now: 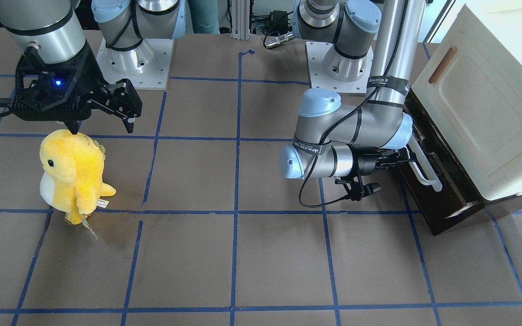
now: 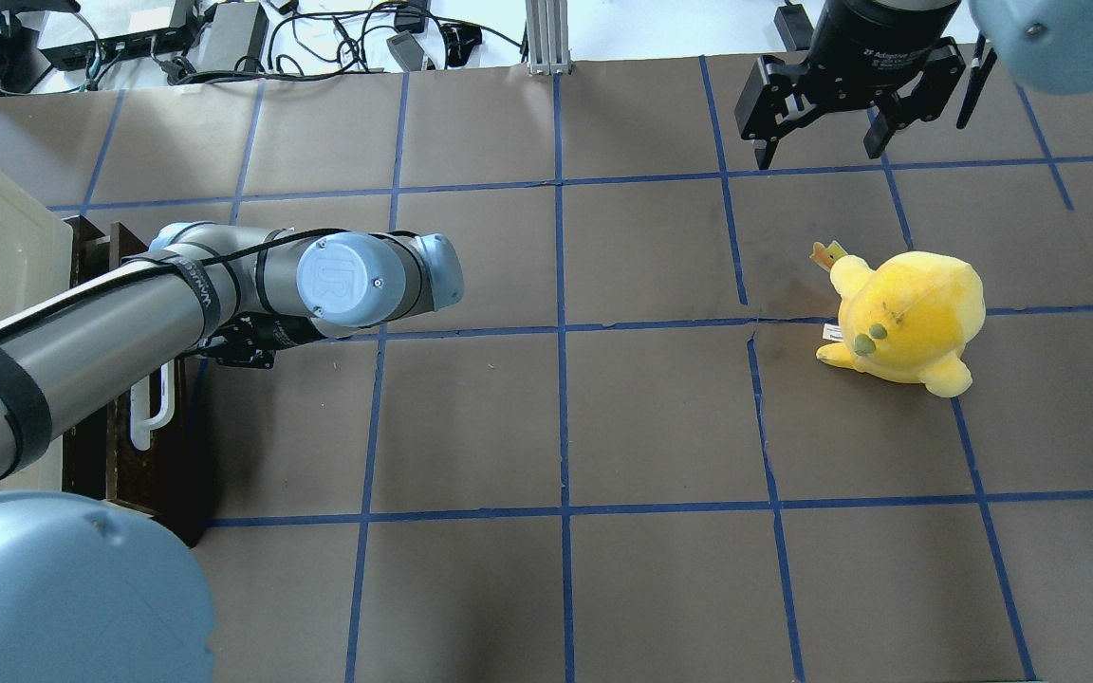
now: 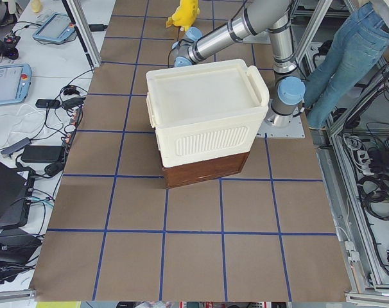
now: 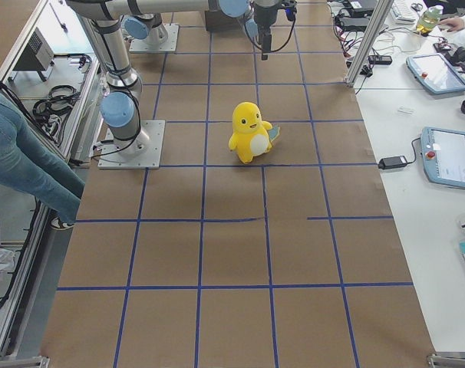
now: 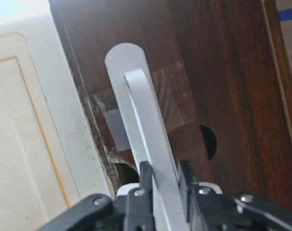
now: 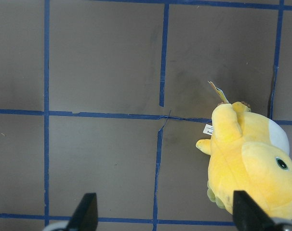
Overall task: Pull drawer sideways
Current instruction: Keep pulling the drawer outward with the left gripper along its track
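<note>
The drawer (image 1: 440, 206) has a dark brown wooden front and a white bar handle (image 1: 424, 171). It sits at the foot of the cream cabinet (image 1: 483, 104) and stands out a little from it. My left gripper (image 1: 407, 157) reaches sideways to the handle. In the left wrist view the gripper (image 5: 163, 169) is shut on the white handle (image 5: 136, 106), against the brown front (image 5: 223, 86). In the overhead view the handle (image 2: 150, 417) shows below my left arm, and the gripper itself is partly hidden. My right gripper (image 1: 107, 115) hangs open and empty, far from the drawer; it also shows in the overhead view (image 2: 822, 142).
A yellow plush toy (image 1: 70, 172) stands on the brown taped table just below my right gripper; it also shows in the right wrist view (image 6: 247, 163). The cream cabinet (image 3: 207, 115) stands on the table on my left. An operator stands behind the robot bases.
</note>
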`<state>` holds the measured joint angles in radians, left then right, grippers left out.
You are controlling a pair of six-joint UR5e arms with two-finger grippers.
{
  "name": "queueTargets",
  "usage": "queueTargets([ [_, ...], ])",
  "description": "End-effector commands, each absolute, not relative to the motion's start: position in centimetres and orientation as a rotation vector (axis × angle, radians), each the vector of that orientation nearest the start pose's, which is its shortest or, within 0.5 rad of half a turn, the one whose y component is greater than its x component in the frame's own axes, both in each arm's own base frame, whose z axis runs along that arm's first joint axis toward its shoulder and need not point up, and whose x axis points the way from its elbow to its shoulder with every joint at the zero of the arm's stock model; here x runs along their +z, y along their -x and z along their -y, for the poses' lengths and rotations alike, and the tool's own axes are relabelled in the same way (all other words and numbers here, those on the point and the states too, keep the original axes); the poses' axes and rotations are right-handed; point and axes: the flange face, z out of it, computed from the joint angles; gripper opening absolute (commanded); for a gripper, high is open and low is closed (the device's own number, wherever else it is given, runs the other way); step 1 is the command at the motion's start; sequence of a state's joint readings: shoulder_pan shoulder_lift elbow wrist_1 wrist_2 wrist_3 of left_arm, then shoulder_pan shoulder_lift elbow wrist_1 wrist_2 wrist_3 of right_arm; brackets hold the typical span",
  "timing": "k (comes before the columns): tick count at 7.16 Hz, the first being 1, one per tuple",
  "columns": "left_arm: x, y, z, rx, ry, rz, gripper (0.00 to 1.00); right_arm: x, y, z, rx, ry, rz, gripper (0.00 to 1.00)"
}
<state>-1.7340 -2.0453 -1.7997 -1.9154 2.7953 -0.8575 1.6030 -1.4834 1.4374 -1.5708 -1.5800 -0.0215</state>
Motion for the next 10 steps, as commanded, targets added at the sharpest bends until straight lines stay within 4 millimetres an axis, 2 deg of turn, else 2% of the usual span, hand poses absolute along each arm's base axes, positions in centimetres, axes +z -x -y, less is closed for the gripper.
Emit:
queueTargets([
  [1,18.23,12.36,50.32,0.261,-0.064,-1.749,0.12,50.90,-14.95,52.85,-0.073,0.084,-3.149,1.00],
  [8,18.16,12.67,50.15,0.261,-0.068,-1.751,0.12,50.90,-14.95,52.85,-0.073,0.084,-3.149,1.00],
  [10,18.92,12.78,50.93,0.239,-0.059,-1.755,0.12,50.90,-14.95,52.85,-0.073,0.084,-3.149,1.00],
])
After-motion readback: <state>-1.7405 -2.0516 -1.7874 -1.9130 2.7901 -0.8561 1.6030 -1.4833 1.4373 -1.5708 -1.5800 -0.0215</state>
